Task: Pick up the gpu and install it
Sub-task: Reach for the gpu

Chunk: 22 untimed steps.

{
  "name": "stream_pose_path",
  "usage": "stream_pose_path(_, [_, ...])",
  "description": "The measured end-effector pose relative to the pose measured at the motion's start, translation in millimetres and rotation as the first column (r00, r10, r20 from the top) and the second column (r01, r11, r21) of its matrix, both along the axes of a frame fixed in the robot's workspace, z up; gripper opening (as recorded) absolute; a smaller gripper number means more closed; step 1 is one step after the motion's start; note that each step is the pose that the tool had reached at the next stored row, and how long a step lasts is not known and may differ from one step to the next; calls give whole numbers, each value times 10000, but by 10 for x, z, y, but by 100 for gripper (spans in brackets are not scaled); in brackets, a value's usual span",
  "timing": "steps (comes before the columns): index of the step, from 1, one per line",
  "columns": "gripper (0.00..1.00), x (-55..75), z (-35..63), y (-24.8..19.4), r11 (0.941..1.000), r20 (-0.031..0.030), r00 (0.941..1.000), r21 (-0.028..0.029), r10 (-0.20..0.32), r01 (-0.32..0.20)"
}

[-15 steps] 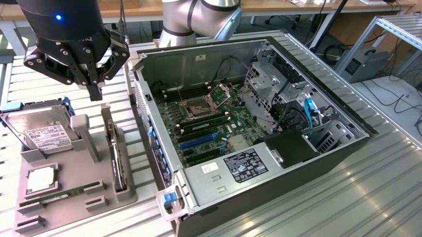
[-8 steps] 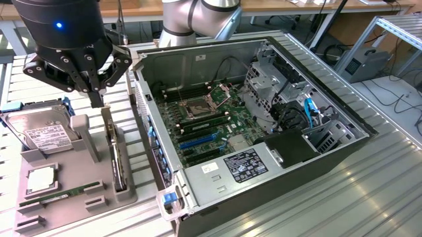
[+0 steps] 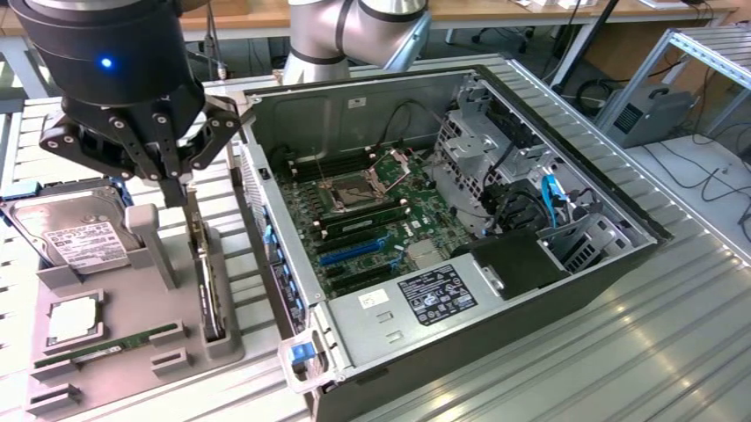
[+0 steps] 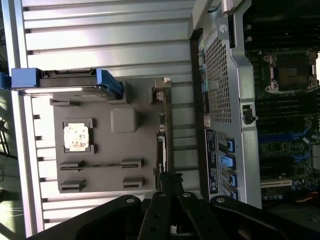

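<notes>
The gpu stands on its edge in a slot along the side of the grey parts tray nearest the computer. From the wrist view it appears edge-on as a thin dark strip, the gpu. My gripper hangs just above the card's far end, fingers pressed together and shut. In the wrist view the gripper tips sit over one end of the card. I see nothing between the fingers. The open computer case lies beside the tray, its motherboard and blue expansion slot exposed.
The tray also carries a silver hard drive with a white label, a CPU and a green RAM stick. A grey post stands close to the gripper. The case wall rises beside the card. Ribbed metal table surrounds everything.
</notes>
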State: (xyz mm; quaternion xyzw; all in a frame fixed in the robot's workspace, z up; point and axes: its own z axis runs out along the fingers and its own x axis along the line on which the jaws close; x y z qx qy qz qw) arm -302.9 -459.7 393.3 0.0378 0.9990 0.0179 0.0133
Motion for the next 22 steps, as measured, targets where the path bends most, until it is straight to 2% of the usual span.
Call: stream_pose_path(22, [11, 0, 0, -113, 10000, 0, 10000, -7, 1, -1])
